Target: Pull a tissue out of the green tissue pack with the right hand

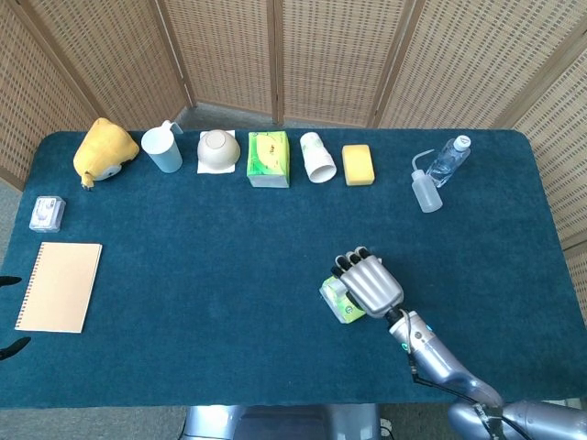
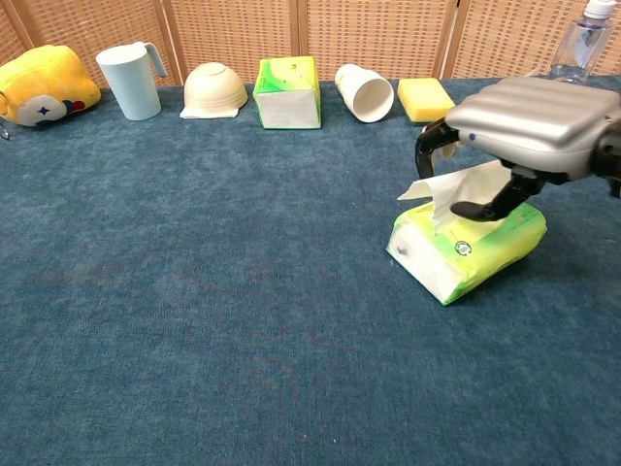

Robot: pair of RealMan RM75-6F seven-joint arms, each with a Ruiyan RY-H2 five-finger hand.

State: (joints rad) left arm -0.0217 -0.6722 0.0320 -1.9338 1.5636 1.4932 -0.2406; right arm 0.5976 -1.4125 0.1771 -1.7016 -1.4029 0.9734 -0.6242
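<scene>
The green tissue pack [image 2: 475, 243] lies tilted on the blue table cloth, right of centre, with a white tissue [image 2: 464, 184] standing out of its top slot. My right hand [image 2: 539, 121] hovers palm down right over it. Its fingers [image 2: 432, 146] curl down on the far side of the tissue, and the thumb reaches in from the near side to the tissue's base. A gap still shows between them. In the head view my right hand [image 1: 370, 284] covers most of the tissue pack [image 1: 337, 301]. Only dark fingertips of my left hand [image 1: 11, 344] show at the left edge, spread and holding nothing.
Along the back edge stand a yellow plush toy [image 1: 104, 149], a blue jug [image 1: 162, 148], an upturned bowl [image 1: 218, 149], a green tissue box [image 1: 268, 158], a paper cup on its side [image 1: 318, 157], a yellow sponge [image 1: 358, 165], a squeeze bottle [image 1: 426, 191] and a water bottle [image 1: 448, 159]. A notebook [image 1: 60, 286] lies at left.
</scene>
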